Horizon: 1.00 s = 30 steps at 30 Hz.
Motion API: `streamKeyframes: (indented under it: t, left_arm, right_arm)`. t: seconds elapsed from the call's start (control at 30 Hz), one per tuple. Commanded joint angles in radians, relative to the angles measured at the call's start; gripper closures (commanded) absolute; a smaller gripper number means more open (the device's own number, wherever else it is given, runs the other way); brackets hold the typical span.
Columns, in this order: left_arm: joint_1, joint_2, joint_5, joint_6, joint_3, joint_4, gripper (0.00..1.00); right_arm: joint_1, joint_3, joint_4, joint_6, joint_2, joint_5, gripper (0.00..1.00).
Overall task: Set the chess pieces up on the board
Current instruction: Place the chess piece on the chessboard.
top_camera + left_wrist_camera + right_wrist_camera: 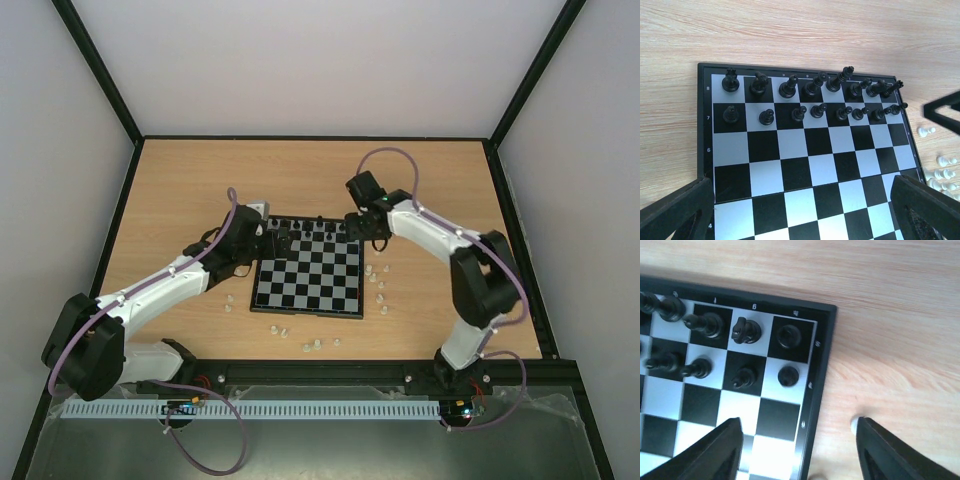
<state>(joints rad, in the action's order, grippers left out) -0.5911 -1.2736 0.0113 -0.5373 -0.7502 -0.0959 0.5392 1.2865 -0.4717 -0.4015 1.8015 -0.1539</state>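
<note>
While the left gripper [800,186] hangs with its jaws spread as wide as they go and nothing between them, the board [702,120] lies right beneath it, and two full rows of black pieces [788,87] stand ahead of its fingers on the far ranks. That side looks finished to me, which would explain this arm sitting over bare squares, ready rather than working.

Across to the right gripper [799,422]: jaws partly apart, holding nothing, poised over the board's far corner with the last black pieces just ahead of it. One white piece [854,425] peeks out on the table [200,180] just beside its right finger, and I can't tell whether they touch. More white pieces [378,280] lie loose below and behind this gripper, off the board's right edge. White is the job left, I'd judge, so this arm is well placed.

The table is pale wood grain, flat and matte. Plain pale walls [300,60] and black bars [97,65] close it in.
</note>
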Motion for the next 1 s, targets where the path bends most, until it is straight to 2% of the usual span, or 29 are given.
streamKeyframes:
  t: [0.0, 0.13, 0.3, 0.5, 0.73, 0.97]
  left_arm:
    - [-0.004, 0.008, 0.022, 0.013, 0.015, -0.008, 0.01]
    - [-0.005, 0.026, 0.024, 0.009, 0.016, -0.017, 0.01]
    - [-0.006, 0.102, 0.028, -0.008, 0.02, -0.059, 0.01]
    - [-0.007, 0.258, 0.015, -0.046, 0.032, -0.127, 0.01]
    - [-0.008, 0.403, -0.025, -0.077, 0.045, -0.198, 0.01]
    - [-0.009, 0.441, -0.079, -0.076, 0.045, -0.209, 0.01]
  right_arm:
    - [0.007, -0.087, -0.04, -0.006, -0.187, -0.027, 0.29]
    - [0.008, -0.182, -0.036, -0.025, -0.34, -0.015, 0.0]
    - [0.007, -0.293, -0.009, -0.058, -0.525, 0.035, 0.01]
    - [0.007, -0.344, -0.011, -0.09, -0.67, 0.083, 0.02]
    - [0.007, -0.346, -0.012, -0.095, -0.753, 0.251, 0.01]
    - [0.007, -0.397, 0.045, -0.12, -0.754, 0.443, 0.01]
